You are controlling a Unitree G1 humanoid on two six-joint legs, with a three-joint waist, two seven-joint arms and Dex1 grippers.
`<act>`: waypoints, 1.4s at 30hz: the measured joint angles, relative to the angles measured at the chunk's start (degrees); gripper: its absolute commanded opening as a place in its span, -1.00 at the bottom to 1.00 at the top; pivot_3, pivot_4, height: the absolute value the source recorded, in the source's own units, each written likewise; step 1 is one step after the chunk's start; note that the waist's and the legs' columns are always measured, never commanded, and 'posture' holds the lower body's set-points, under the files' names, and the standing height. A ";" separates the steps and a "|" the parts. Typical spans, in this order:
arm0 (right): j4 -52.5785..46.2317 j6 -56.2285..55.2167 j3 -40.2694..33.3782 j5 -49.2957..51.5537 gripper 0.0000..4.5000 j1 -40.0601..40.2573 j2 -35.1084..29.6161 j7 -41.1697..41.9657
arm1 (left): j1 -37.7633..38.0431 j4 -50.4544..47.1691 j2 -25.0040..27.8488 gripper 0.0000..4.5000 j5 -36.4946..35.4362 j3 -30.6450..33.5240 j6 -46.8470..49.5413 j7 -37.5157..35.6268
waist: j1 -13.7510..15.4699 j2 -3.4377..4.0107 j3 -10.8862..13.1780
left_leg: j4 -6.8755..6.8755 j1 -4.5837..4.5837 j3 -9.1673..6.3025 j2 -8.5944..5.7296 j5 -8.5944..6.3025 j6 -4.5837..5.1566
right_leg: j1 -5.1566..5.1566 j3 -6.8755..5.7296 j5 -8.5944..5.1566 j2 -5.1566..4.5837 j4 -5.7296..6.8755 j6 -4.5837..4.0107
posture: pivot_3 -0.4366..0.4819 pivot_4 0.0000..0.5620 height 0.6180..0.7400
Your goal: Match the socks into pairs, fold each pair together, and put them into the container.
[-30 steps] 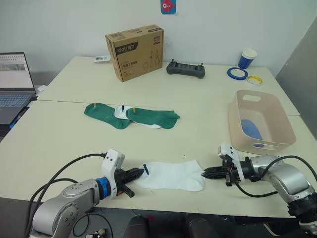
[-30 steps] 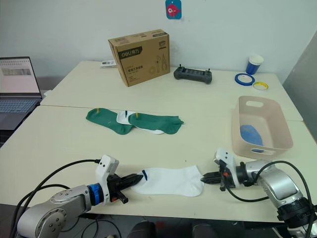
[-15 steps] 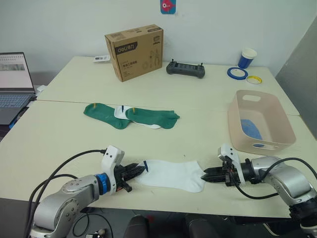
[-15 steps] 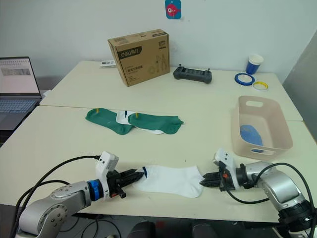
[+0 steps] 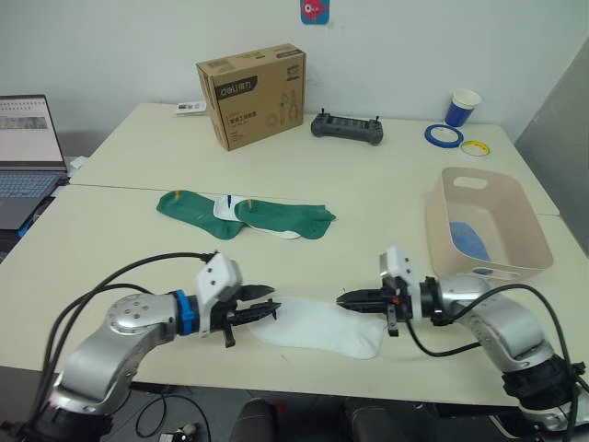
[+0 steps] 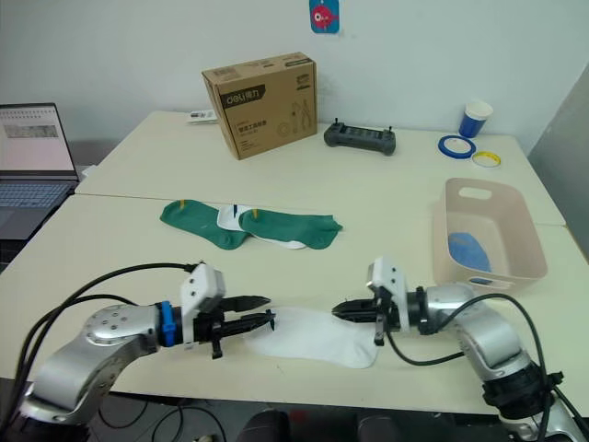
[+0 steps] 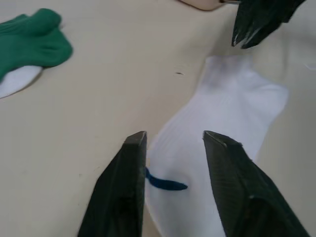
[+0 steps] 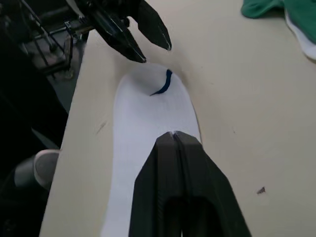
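Note:
A white sock (image 5: 317,329) with a small blue mark (image 7: 165,183) lies flat near the table's front edge. My left gripper (image 5: 269,308) is open over its toe end, one finger (image 7: 123,187) on either side of the mark. My right gripper (image 5: 342,298) is shut, its tips (image 8: 173,136) low over the sock's middle with nothing visibly pinched. Farther back lie two dark green socks (image 5: 195,210) (image 5: 287,219) with another white sock (image 5: 224,211) between them. The pinkish-beige container (image 5: 434,226) stands at the right with a light blue sock (image 5: 469,239) inside.
A brown cardboard box (image 5: 250,95), a black controller (image 5: 347,127), a blue cup (image 5: 460,107) and two tape rolls (image 5: 443,135) (image 5: 473,147) sit at the back. A laptop (image 5: 23,152) stands at the far left.
My right gripper moved left from the sock's cuff to over its middle. My left gripper opened and shifted right over the toe. The sock's outline shifted slightly.

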 measured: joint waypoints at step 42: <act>-4.34 1.34 -9.11 5.45 -1.00 14.51 -10.89 1.57 | 8.27 0.61 0.41 -0.99 -5.09 6.38 5.83 -1.78 | 0.08 -0.01 0.01 | 0.01 0.46 0.01 0.07 0.00 0.01 | 0.40 0.01 -0.05 -0.04 0.10 -0.02 | -0.05 -0.47 1.00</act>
